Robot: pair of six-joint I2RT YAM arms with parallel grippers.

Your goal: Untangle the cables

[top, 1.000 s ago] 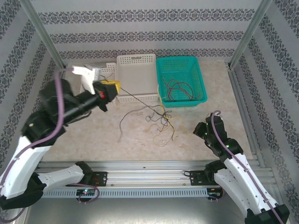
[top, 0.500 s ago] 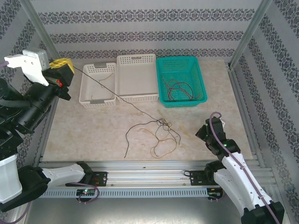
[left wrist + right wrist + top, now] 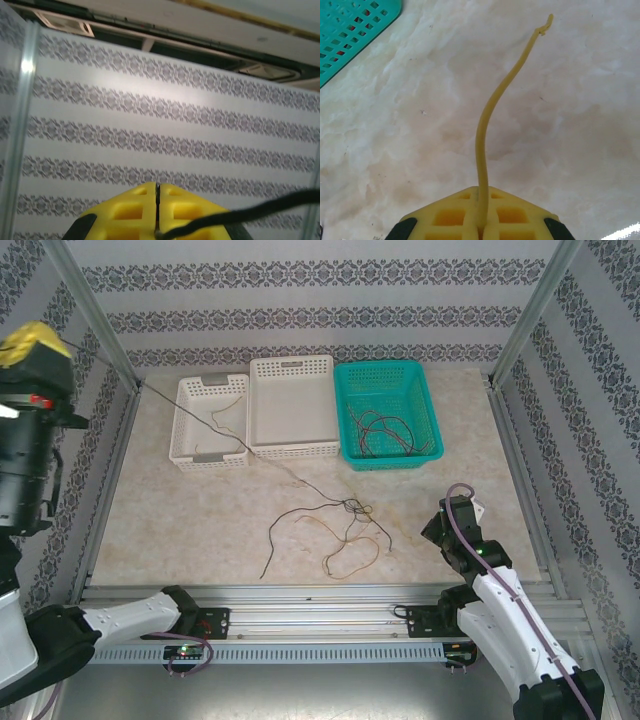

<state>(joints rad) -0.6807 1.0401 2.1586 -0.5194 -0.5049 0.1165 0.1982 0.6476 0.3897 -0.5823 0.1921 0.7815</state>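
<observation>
My left gripper [image 3: 36, 341] is raised high at the far left, its yellow fingers [image 3: 130, 210] shut on a dark cable [image 3: 260, 207]. That dark cable [image 3: 270, 464] runs taut over the white baskets down to the tangle of thin cables [image 3: 340, 525] on the table. My right gripper [image 3: 432, 531] sits low to the right of the tangle. In the right wrist view that gripper [image 3: 481, 192] is shut on a yellow cable [image 3: 492, 105], which curves away over the tabletop with its far end free.
Three baskets stand at the back. The small white one [image 3: 185, 435] holds a wire or two. The larger white one [image 3: 292, 365] stands in the middle. The teal one [image 3: 425, 410], whose corner [image 3: 350, 25] shows in the right wrist view, holds several loose cables. Patterned walls and metal posts surround the table.
The left gripper rose and swung left and back with the dark cable, pulling it taut. The tangle spread and shifted slightly. The right gripper moved slightly toward the near edge, still holding the yellow cable.
</observation>
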